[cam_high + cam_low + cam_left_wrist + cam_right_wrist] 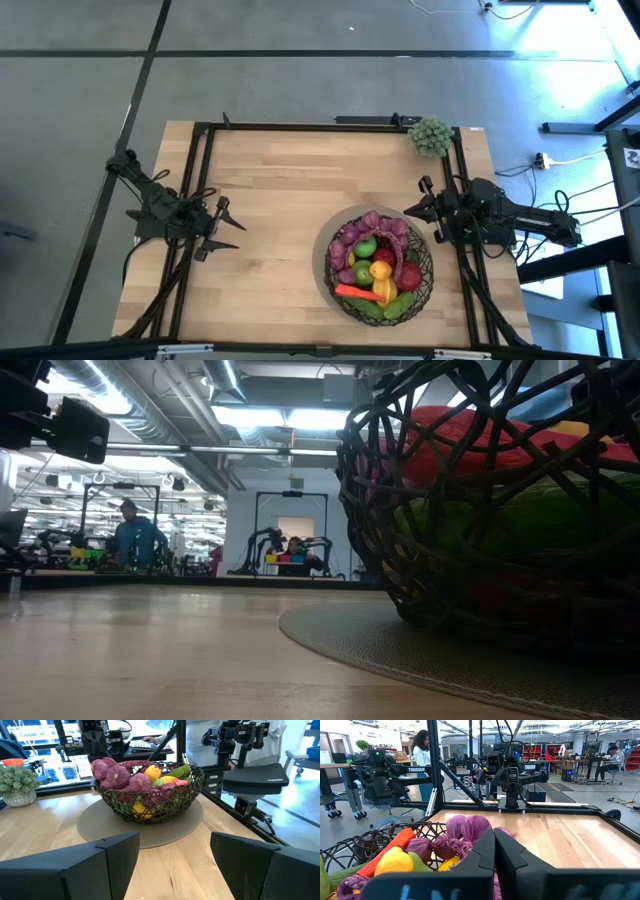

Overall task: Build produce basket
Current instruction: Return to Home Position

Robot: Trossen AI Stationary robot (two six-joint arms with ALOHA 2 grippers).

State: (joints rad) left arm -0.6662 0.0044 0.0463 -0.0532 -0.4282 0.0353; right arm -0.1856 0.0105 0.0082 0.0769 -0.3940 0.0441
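Note:
The basket (378, 262), a dark woven wire bowl, stands on a round grey mat (100, 825) at the table's near right. It holds the produce: purple bulbs (372, 228), a yellow lemon (380, 270), an orange carrot (355, 292), a green apple (365, 247) and green pieces (395, 308). My left gripper (228, 226) hangs open at the table's left, pointing level toward the basket (150, 807), with nothing between its fingers. My right gripper (410, 212) is shut and empty, just beyond the basket's far right rim (365, 845).
A small green potted plant (431, 135) stands at the table's far right corner. Black frame rails (300, 127) run along the table's far, left and right sides. Bare wood lies between my left gripper and the mat. People (422, 755) are in the room beyond.

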